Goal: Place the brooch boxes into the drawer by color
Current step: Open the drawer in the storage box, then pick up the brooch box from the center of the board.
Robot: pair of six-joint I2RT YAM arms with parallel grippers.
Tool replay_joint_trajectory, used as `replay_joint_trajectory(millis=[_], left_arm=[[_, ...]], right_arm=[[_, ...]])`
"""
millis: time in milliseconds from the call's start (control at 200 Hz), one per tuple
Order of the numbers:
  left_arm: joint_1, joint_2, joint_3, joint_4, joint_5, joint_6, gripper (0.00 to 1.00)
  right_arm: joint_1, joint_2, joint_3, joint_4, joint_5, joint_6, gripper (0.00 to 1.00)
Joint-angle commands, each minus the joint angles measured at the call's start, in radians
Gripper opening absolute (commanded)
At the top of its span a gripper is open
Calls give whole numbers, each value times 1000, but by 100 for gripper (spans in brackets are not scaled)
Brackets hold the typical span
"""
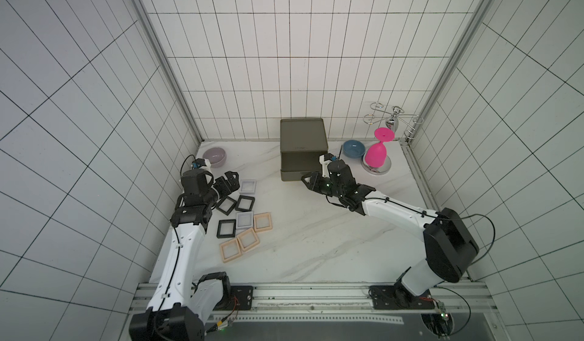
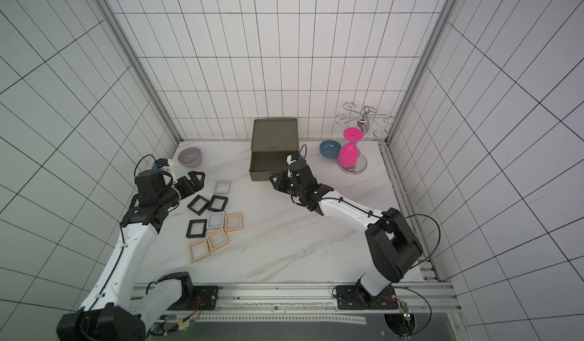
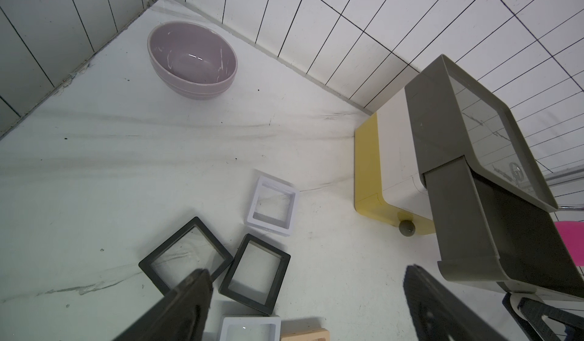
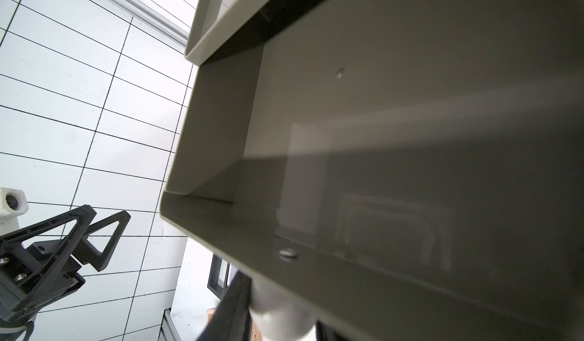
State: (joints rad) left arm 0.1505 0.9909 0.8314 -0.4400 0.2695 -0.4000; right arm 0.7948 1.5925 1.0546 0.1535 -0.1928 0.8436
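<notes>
Matt plastic drawer [image 3: 442, 118], glossy ceramic bowl [image 3: 189, 86]

Brooch boxes [image 1: 245, 219] lie left of the drawer [image 1: 301, 132].

Readable text: none in any view.
Drawer [image 1: 301, 131] top: a faint embossed mark [image 1: 300, 147] near the front edge, too small to read in both top views.
Left wrist view: the same mark [image 3: 505, 176] shows as blurred lettering beside a small round emblem [image 3: 515, 169], illegible.
</notes>
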Motion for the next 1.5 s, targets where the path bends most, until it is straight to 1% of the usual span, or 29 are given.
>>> replay_joint_trajectory(millis=[0,105,190,215,260,380,490,585,655,700,820,905,980,1029,1124,1194,1314,1429,1499], left_arm=[[6,1,5,-5,-6,18,99],[8,2,3,-6,-3,15,99],[9,9,6,-8,3,13,99],[9,9,8,-9,6,13,99],[9,8,8,-5,11,12,98],[9,26,12,1,5,24,98],[9,86,68,-47,-9,30,99],[5,160,135,-112,20,54,99],[-2,226,190,-169,58,81,99],[-13,279,239,-238,50,119,98],[-48,419,364,-416,-57,213,98],[-76,503,424,-471,-116,255,98],[-110,573,469,-492,-145,281,98],[-140,615,499,-505,-188,291,98],[-182,686,536,-496,-275,286,97],[-190,745,571,-499,-285,278,97],[-210,830,626,-504,-311,273,97],[-217,899,660,-500,-358,277,97],[-218,935,678,-503,-363,280,97]], right_arm=[[21,-34,-24,49,16,-3,30],[21,-41,-34,47,26,-3,31],[26,-45,-33,35,33,-16,34],[29,-46,-31,22,36,-22,37],[30,-46,-27,7,42,-27,47],[32,-66,-18,-28,56,-47,61],[35,-103,-13,-64,77,-73,67],[40,-138,-17,-85,75,-85,70],[54,-176,-34,-106,84,-100,72],[65,-207,-65,-95,94,-117,73],[105,-303,-226,-15,133,-119,74],[147,-380,-314,-28,185,-121,74],[188,-455,-376,-58,257,-120,75],[209,-504,-410,-77,297,-118,75],[215,-580,-442,-130,345,-124,77],[216,-618,-440,-177,368,-148,78],[213,-648,-433,-227,397,-167,80],[212,-648,-430,-240,404,-164,81],[211,-643,-427,-247,409,-161,81]])
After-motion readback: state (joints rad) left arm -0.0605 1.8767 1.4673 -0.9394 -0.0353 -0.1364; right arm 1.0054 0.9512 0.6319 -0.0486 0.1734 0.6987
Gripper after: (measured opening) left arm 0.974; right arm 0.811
